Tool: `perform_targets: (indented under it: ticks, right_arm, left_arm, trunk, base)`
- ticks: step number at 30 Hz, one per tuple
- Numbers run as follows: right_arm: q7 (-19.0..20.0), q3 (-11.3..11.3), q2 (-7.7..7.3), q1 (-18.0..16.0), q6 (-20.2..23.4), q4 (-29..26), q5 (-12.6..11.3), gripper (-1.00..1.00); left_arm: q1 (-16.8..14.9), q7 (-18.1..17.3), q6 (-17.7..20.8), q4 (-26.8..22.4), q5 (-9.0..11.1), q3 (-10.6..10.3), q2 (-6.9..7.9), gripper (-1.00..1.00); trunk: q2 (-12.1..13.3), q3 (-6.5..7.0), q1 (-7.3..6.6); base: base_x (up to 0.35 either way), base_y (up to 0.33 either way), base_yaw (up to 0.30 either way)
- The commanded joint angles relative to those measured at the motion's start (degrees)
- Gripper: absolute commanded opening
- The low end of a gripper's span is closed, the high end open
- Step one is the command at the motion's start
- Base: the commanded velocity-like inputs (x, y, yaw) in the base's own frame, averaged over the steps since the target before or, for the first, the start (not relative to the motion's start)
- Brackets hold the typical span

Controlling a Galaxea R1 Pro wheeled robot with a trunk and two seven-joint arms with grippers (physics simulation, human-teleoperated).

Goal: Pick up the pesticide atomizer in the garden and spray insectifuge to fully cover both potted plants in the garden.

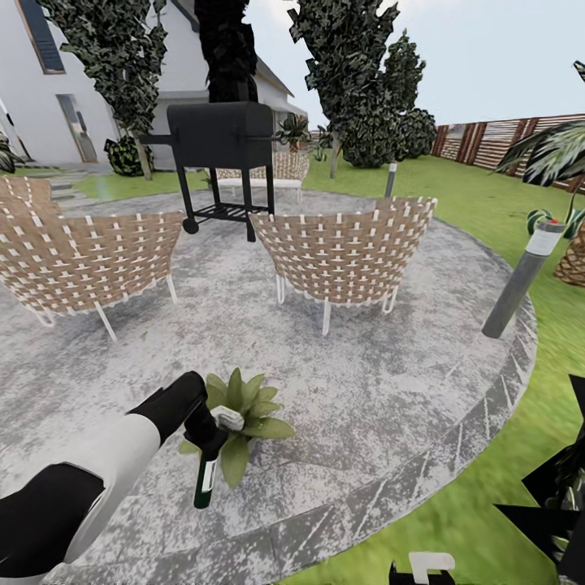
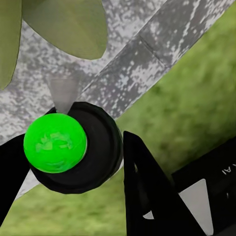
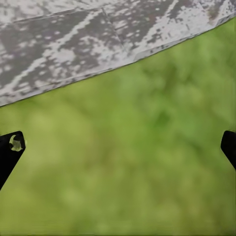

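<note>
Since the left gripper [image 1: 213,443] already holds the pesticide atomizer [image 1: 206,478] beside one potted plant [image 1: 240,410] on the paved patio [image 1: 366,406], pickup looks done; I cannot tell whether any spraying is done. The bottle hangs roughly upright, base down, its pale nozzle facing the leaves. In the left wrist view, the fingers [image 2: 147,187] clamp its green-topped black head. In the right wrist view, the right gripper [image 3: 120,145] gapes wide over grass, empty.

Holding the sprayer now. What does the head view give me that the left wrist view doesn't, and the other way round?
Head view alone: two woven wicker chairs, the black barbecue grill, a grey bollard light.
Left wrist view alone: the bright green round knob on top of the dark green atomizer bottle, seen end-on.
Both: the left gripper shut on that bottle, leaves of the green potted plant, the mottled grey paved patio and lawn.
</note>
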Motion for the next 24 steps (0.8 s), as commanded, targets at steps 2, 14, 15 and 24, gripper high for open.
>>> perform_targets:
  ticks: [2, 14, 15, 24]
  right_arm:
    - [-0.57, 0.43, 0.01, -0.05, 0.06, 0.06, 0.33, 1.0]
    - [-0.57, 0.43, 0.01, -0.05, 0.1, 0.11, 0.45, 1.0]
    - [-0.55, 0.43, -0.03, -0.05, 0.1, 0.11, 0.48, 1.0]
    - [-0.45, 0.43, -0.08, -0.05, 0.1, 0.12, 0.6, 1.0]
  left_arm:
    - [-0.01, -0.59, 0.21, -0.1, -0.5, -0.09, 0.07, -1.0]
    - [2.12, -0.38, -0.2, 0.12, -0.52, -0.2, 3.09, -1.0]
    - [3.82, -0.31, -0.36, -0.23, -0.6, -0.23, 3.21, -1.0]
    - [5.73, -0.21, -0.37, -0.97, -0.6, -0.09, 2.76, -1.0]
  trunk:
    - [-0.44, -0.42, 0.21]
    - [-0.44, -1.04, 0.21]
    - [-0.44, -1.04, 0.21]
    - [-0.44, -1.04, 0.21]
  base:
    - [0.0, 0.0, 0.0]
    - [0.0, 0.0, 0.0]
    - [0.0, 0.0, 0.0]
    - [0.0, 0.0, 0.0]
